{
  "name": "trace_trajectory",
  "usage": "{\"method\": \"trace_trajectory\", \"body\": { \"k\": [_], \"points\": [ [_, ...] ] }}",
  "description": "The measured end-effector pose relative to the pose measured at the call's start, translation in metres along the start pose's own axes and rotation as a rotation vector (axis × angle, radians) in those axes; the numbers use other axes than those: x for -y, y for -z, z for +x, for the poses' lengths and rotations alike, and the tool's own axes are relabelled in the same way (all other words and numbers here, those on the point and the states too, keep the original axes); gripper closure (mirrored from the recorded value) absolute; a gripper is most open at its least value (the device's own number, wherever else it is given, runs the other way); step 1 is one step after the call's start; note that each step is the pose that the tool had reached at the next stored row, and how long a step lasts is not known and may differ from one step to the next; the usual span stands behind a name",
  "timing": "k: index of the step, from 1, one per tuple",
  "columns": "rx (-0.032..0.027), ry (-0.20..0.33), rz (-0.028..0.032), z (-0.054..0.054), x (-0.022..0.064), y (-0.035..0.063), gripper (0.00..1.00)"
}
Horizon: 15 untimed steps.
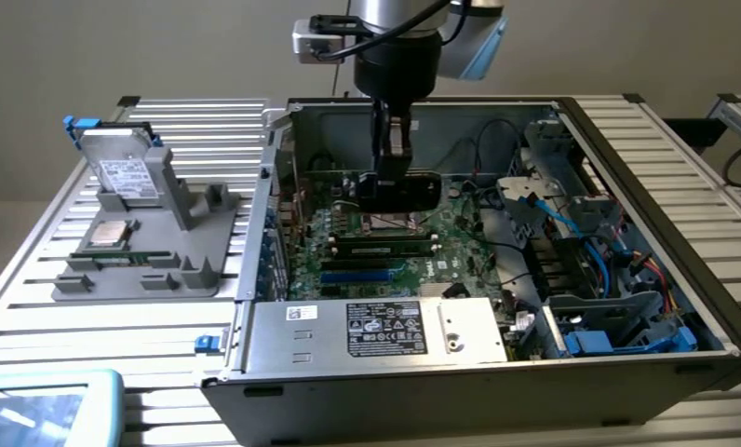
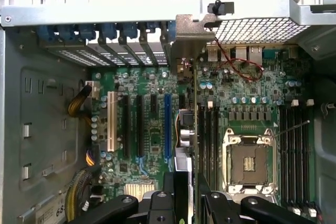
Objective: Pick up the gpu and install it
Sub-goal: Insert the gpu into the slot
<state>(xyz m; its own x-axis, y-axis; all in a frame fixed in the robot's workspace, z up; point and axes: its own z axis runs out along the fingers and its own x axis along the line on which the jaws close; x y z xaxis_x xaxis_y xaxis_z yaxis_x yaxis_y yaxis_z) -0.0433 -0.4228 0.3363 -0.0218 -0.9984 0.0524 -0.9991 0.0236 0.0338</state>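
One tool (image 1: 391, 166) | clamped on gpu (image 1: 403, 192) | card hangs below its tips, over motherboard (image 1: 345, 223) inside open case (image 1: 470, 400)

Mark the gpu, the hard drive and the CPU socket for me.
gpu (image 1: 402, 191): exterior view, on its black face.
hard drive (image 1: 125, 173): exterior view, on its white label.
CPU socket (image 2: 251, 163): wrist view, on the dark centre inside the metal frame.
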Motion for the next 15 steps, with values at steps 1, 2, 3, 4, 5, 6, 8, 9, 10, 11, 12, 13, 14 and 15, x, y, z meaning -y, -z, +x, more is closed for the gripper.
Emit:
{"method": "trace_trajectory", "body": {
  "k": [1, 2, 3, 4, 5, 6, 8, 9, 10, 11, 12, 13, 14, 15],
  "points": [
    [0.0005, 0.0, -0.0001, 0.0, -0.0004, -0.0003, 0.73],
    [0.0023, 0.0, -0.0002, 0.001, -0.0007, -0.0008, 0.73],
    [0.0039, 0.0, -0.0001, 0.001, -0.0013, -0.0014, 0.73],
    [0.0054, 0.0, -0.0001, 0.001, -0.0018, -0.0018, 0.73],
    [0.0071, 0.0, -0.0001, 0.001, -0.0025, -0.0023, 0.73],
    [0.0079, 0.0, 0.0001, 0.001, -0.0036, -0.0031, 0.73],
    [0.008, 0.0, 0.0038, 0.001, -0.0063, -0.0038, 0.73],
    [0.0083, 0.0, 0.0054, 0.001, -0.0063, -0.0043, 0.73],
    [0.0083, 0.0, 0.0066, 0.002, -0.0062, -0.0049, 0.73],
    [0.0087, 0.0, 0.0066, 0.005, -0.0062, -0.0055, 0.73],
    [0.0097, 0.0, 0.0068, 0.007, -0.0061, -0.0066, 0.73],
    [0.0104, 0.0, 0.0067, 0.009, -0.006, -0.0078, 0.73],
    [0.0116, 0.0, 0.0066, 0.01, -0.0059, -0.0092, 0.73],
    [0.0125, 0.0, 0.0067, 0.011, -0.0059, -0.0105, 0.73]
  ]
}}
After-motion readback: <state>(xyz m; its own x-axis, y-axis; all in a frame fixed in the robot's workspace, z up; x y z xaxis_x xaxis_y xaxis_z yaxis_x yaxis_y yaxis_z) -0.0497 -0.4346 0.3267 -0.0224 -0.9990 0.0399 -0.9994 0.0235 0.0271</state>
